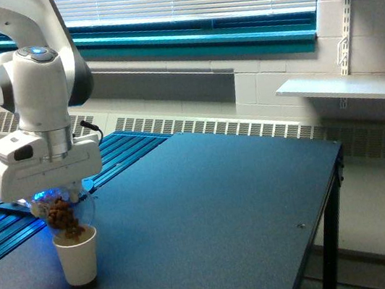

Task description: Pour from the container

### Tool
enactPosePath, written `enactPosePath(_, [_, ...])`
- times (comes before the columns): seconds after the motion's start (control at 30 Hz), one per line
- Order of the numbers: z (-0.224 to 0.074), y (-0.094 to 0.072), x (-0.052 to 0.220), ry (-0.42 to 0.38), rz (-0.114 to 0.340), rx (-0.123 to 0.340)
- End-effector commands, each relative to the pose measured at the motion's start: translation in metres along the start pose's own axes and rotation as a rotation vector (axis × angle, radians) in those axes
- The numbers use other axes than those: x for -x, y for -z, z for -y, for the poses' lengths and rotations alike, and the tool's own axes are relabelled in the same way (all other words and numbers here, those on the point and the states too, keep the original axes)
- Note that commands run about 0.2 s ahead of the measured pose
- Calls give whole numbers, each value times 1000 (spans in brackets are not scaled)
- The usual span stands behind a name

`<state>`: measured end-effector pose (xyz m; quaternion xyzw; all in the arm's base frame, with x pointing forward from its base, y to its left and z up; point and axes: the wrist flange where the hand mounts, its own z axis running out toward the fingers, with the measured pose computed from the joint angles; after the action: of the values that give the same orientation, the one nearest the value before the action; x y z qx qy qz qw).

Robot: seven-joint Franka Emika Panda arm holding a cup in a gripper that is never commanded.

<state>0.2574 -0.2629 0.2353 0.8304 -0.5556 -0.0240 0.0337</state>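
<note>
The container (62,211) is a clear plastic cup held tilted under the white arm, at the exterior view's left. Brown pieces fill its lower side and hang at its rim. My gripper (53,201) is shut on the container, its fingers mostly hidden by the white hand housing. Directly below stands a small white paper cup (78,257) upright on the dark table (210,208), with brown pieces reaching its mouth.
A blue slatted surface (117,153) lies behind the arm at the left. The table's right edge (331,188) drops to the floor. A white shelf (348,87) is fixed to the far wall at the right.
</note>
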Motion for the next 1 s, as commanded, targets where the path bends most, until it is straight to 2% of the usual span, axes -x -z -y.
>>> enactPosePath(0.03, [7,2,0,40,5,5])
enactPosePath(0.47, [5,2,2,40,23,13])
enactPosePath(1.0, [1,6,-1,29,19,14])
